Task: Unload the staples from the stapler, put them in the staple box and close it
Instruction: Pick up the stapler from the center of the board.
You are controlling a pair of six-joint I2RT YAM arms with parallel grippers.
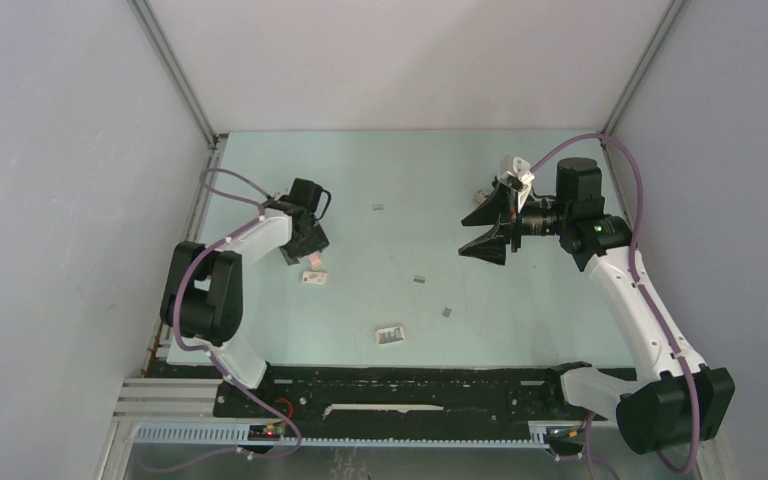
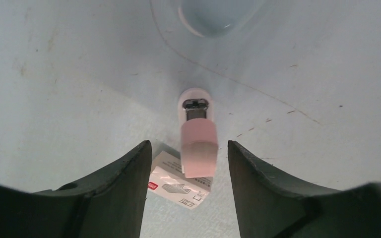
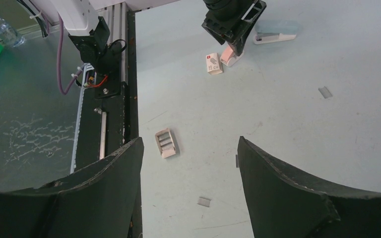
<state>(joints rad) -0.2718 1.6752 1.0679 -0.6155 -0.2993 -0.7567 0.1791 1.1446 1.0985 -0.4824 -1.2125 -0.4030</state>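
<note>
The left pincer point(image 2: 188, 144) and right pincer point(image 3: 189, 140) gape empty; pink stapler point(image 2: 198, 151) beside red-marked box point(image 2: 174, 191), print unreadable.

The top view looks steeply down from high at the near edge, taking in the whole counter point(image 1: 410, 180). The left wrist view hangs close over the pink stapler point(image 2: 198, 148) and box point(image 2: 178, 187). The right wrist view, farther off, faces the left hand point(image 3: 232, 49) and shares both.
</note>
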